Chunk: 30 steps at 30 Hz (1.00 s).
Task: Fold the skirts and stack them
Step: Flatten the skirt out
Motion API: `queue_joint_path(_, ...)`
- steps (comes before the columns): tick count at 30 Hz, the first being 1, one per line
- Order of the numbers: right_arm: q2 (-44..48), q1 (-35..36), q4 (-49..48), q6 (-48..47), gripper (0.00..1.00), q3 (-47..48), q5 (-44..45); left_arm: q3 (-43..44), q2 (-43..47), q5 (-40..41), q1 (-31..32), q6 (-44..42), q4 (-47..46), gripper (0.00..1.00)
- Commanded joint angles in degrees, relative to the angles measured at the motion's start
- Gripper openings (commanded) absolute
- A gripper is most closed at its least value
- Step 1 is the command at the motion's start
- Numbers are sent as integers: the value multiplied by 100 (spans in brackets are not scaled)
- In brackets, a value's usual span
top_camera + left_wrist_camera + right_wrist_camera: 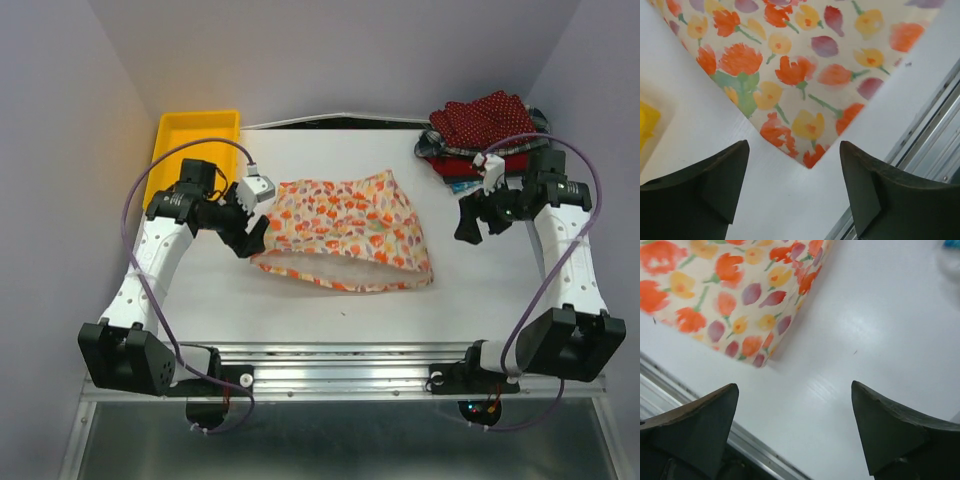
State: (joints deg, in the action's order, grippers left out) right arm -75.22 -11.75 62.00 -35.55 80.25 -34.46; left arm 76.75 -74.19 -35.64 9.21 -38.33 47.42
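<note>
Folding is seemingly just beginning: you are facing the cream skirt (345,232) still settling between both wide, empty jaws, other skirts (480,135) sitting heaped beyond the right jaws.

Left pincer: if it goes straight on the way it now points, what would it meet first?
Probably the corner of the cream flowered skirt, lying just ahead of the open left pincer. Depth is unclear; it might touch the white table just short of that corner.
</note>
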Motion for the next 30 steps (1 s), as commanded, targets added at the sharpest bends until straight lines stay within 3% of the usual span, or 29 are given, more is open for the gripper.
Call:
queue_joint_path(1,69,-64,901,-1182,100,-299,255,-784,607,136,-25,-764,400,98)
queue_joint_path(4,-80,-64,780,-929,100,-63,352,-645,678,145,-7,-887,435,99)
queue_joint_path(7,-562,-64,472,-340,91,324,238,-416,406,92,2,-791,356,99)
queue_joint_path(10,-1255,-12,182,398,79,667,36,-380,195,206,2,-159,-354,98)
queue_joint_path(13,-1836,189,-511,1196,68,975,70,-319,-103,653,19,684,-1373,88)
queue_joint_path(17,-2582,698,-1574,1893,68,1535,666,172,-1076,900,28,1441,-2384,75)
queue_joint_path(21,-3532,1104,-2068,2403,66,2272,1037,1024,-2211,1164,28,1978,-2650,70)
queue_joint_path(30,-5397,1385,-2411,2834,70,3814,1635,2431,-4093,1463,28,2637,-3142,68)
